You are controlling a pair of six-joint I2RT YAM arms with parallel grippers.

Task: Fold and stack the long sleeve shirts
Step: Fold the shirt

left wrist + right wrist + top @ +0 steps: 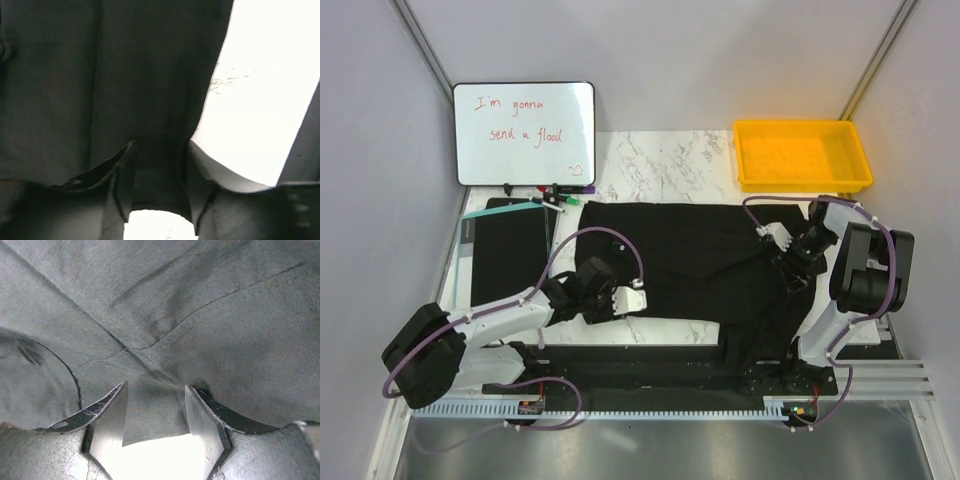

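Note:
One black long sleeve shirt (pixel 670 255) lies spread across the middle of the marble table, and its right part hangs over the near edge. My left gripper (pixel 636 298) is at the shirt's near left edge. In the left wrist view (pixel 157 150) its jaws stand apart with the shirt's (pixel 100 75) edge between them. My right gripper (pixel 767 236) is on the shirt's right side. In the right wrist view (pixel 156 387) its jaws also stand apart around an edge of the cloth (pixel 200 315), near a seam.
A flat black board with a pale edge (pixel 510 245) lies left of the shirt. A whiteboard (pixel 523 133) with red writing stands at the back left, with markers (pixel 555 190) in front of it. A yellow bin (pixel 802 155) sits at the back right.

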